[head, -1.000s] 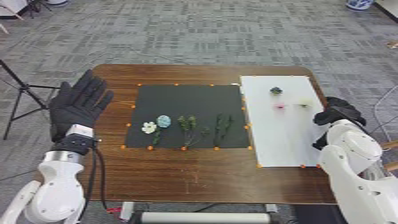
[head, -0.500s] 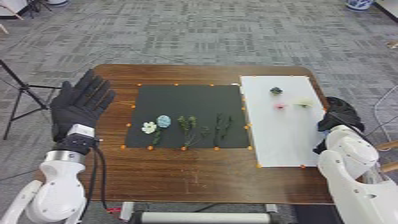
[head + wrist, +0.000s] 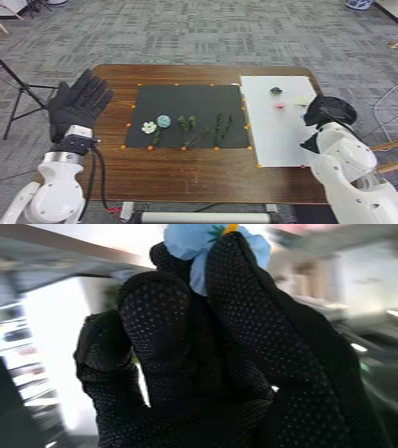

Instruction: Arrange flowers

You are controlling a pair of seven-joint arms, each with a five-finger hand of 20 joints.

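The right arm comes in from the bottom right corner of the head view, and its hand [image 3: 330, 111] is above the right border of the white board [image 3: 275, 145], close by the pale flower [image 3: 303, 100], which it partly covers. The left arm is at the left side of the desk [image 3: 191, 175]. Its hand [image 3: 73, 107] points forward, away from the robot, with the fingers straight and a little spread.

In the head view, of the thing in the right hand one can see a small blue spot at the glove's edge. The right wrist view tells more: it is a light blue flower [image 3: 185, 241] with soft, wavy petals and a bit of green and yellow in it. The right hand pinches this flower between the tips of its fingers. Behind it there is a pink patch, too blurred to name.

The head view gives the other flowers. On the white board, a dark blue flower [image 3: 276, 90] lies farther from the robot than a pink flower [image 3: 279, 105]. On the black mat [image 3: 182, 100] lie a white flower [image 3: 148, 128], just beside it a speckled blue flower [image 3: 163, 121], and to the right of these some green stems [image 3: 219, 131].
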